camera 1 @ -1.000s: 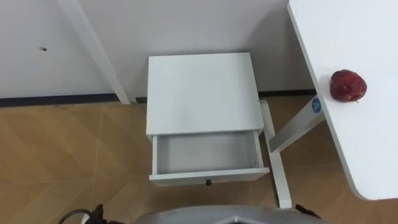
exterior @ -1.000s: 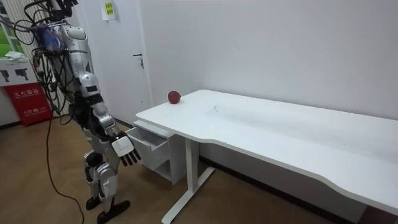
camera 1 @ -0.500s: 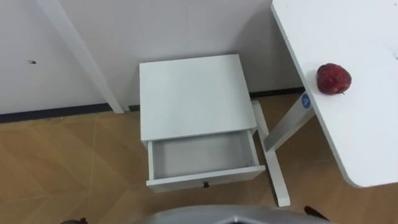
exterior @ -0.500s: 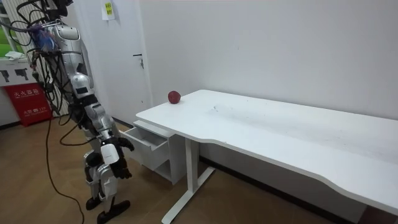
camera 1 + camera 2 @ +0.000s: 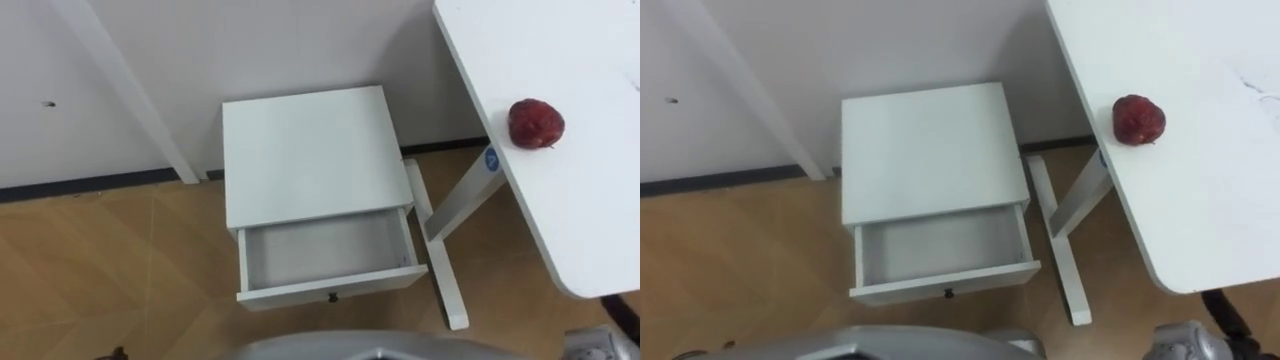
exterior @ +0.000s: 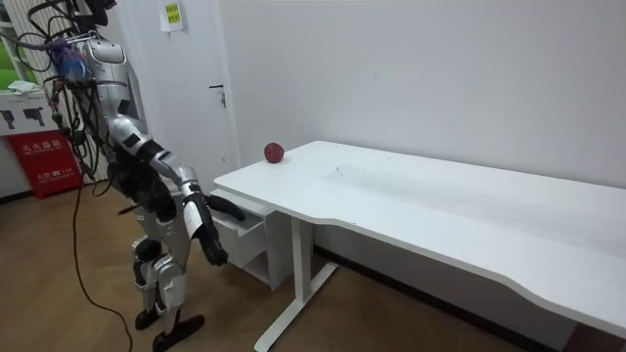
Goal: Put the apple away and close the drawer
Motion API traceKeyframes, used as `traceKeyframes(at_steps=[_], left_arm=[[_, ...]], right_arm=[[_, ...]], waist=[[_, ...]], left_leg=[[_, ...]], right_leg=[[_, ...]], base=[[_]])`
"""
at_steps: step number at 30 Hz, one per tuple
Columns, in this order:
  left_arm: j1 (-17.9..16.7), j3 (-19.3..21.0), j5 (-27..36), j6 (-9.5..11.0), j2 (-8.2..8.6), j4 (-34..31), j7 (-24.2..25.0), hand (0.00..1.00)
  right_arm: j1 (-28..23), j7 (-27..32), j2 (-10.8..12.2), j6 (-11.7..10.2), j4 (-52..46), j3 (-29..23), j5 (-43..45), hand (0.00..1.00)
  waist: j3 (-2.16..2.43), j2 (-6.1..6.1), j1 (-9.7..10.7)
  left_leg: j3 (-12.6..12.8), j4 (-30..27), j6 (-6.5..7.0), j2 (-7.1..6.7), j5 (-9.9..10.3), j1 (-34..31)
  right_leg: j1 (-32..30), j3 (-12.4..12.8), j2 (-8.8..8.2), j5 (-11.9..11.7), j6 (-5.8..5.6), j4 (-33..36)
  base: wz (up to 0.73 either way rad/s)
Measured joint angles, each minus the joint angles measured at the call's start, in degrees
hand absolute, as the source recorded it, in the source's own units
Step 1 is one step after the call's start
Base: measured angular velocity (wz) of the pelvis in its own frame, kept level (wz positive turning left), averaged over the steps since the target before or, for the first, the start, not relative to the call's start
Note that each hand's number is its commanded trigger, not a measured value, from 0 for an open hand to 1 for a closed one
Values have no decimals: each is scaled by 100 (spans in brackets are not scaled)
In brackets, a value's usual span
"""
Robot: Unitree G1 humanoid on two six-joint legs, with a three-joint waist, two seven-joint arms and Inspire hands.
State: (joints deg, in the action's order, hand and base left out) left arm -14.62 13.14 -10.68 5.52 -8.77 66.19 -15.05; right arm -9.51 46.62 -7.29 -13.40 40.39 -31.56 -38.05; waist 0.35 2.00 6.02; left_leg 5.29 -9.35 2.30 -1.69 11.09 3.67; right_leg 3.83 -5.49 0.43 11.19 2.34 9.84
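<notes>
We note a matt white painted cabinet and drawer, a smooth white desk top, a satin wood-grain floor, and a dull-skinned dark red apple.

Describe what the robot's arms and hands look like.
In the room view the arms are shiny silver-grey metal shells, rounded and tube-like, broken by black joints at shoulder and elbow. The hands are much darker, close to black. The right arm shows pale grey at the eye views' lower right.
</notes>
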Motion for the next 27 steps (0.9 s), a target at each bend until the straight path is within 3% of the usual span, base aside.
traceKeyframes(at_steps=[9, 17, 25, 27], left_arm=[[-36, -90, -21, 112, -18, -129, -41, 0], [10, -301, -12, 101, -75, -369, 81, 0], [128, -718, -15, 86, -75, -177, 92, 0], [147, -787, -5, 87, -75, -176, 91, 0]], right_arm=[[-125, 1136, -8, -329, -462, 91, 66, 0], [-84, 1602, -67, -406, -1394, 217, 1401, 0], [-57, 1758, -169, -425, -2382, 882, 3599, 0], [-54, 1696, -188, -424, -2557, 1042, 3791, 0]], waist=[[-4, 31, -9], [-17, -1, -33], [-40, -35, -275], [-47, -28, -331]], left_leg=[[11, 7, 1, -9, 0, -128], [16, 7, 1, -10, 0, -117], [124, 20, 0, 4, 0, -39], [123, 28, 0, 7, 0, -40]], right_leg=[[-99, 23, 34, 1, -4, 3], [-96, -18, 29, 1, -4, -1], [-96, 62, 44, 0, -2, -9], [-100, 61, 45, 0, -2, -9]], base=[[-1], [1], [-5], [0]])
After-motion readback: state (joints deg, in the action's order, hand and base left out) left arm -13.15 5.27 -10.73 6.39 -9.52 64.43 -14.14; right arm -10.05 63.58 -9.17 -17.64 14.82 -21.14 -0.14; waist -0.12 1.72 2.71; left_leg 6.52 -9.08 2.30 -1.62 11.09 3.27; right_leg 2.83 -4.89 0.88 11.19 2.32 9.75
